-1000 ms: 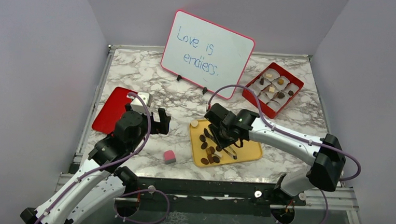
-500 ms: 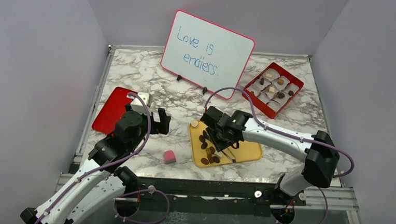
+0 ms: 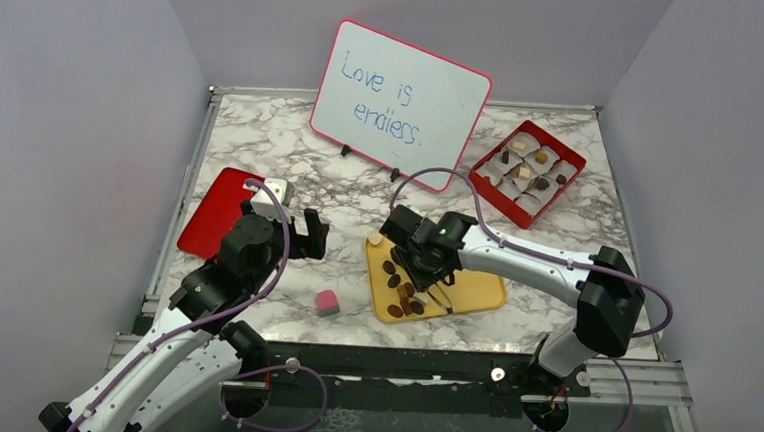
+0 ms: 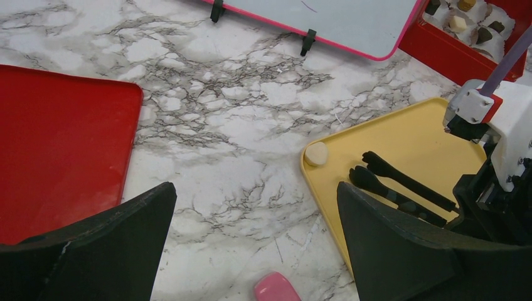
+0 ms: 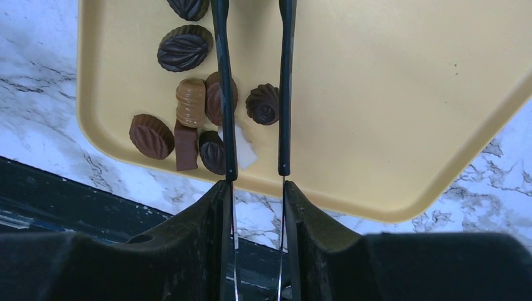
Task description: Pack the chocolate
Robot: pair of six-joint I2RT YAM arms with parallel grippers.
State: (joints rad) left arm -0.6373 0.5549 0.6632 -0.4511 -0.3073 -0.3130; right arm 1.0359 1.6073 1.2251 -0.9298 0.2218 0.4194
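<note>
While the right jaws pinch a pair of tweezers (image 5: 285, 94), its 2 black prongs stand apart, and a round dark piece (image 5: 263, 103) of the chocolate lies between them, about midway along and closer to 1 prong than the other; whether a prong touches it I cannot tell; being round, it has no long axis to line up with, so I judge that a plain squeeze would catch it. The other pieces crowd just outside the farther prong: a tan ribbed piece (image 5: 190, 102), a leaf-shaped oval (image 5: 184, 47) lying roughly across the prongs' line, and a white piece (image 5: 241, 150) close to the jaws, partly under that prong; a drift to that side risks nudging them. All sit on the yellow tray (image 5: 389, 94), the cluster near its rim, with the desk (image 3: 262, 139) edge just behind the jaws; the tray on the other side of the prongs is bare, so there is room to lift away. The red box (image 3: 496, 203) lies well ahead and to the right of the jaws; the right arm is plainly nearer. The left jaws hang spread wide, holding nothing, off to the left of the tray near a pink cube (image 3: 327, 302).
</note>
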